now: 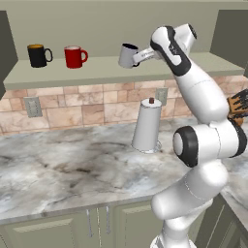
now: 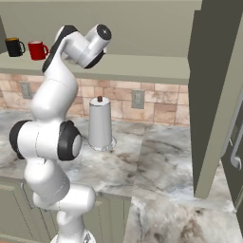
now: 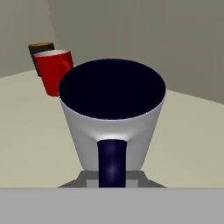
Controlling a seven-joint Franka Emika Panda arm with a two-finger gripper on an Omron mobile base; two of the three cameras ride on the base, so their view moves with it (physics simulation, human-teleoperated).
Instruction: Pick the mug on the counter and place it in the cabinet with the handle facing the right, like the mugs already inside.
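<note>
The grey mug (image 1: 128,55) with its dark navy inside (image 3: 112,89) hangs tilted low over the cabinet shelf (image 1: 97,70), right of the red mug (image 1: 74,56) and the black mug (image 1: 38,55). My gripper (image 1: 138,55) comes at it from the right and is shut on the mug's dark handle (image 3: 112,161), which points straight back at the hand. I cannot tell whether the mug's base touches the shelf board. In the hand view the red mug (image 3: 53,70) and the black mug (image 3: 40,48) stand behind it to the left. The counter (image 1: 58,164) lies below.
A white paper towel roll (image 1: 147,125) stands on the counter under the shelf, in front of the brick backsplash. A knife block (image 1: 238,106) sits at the far right. A dark cabinet side panel (image 2: 213,95) closes the shelf's right end. Shelf room lies to the mug's right.
</note>
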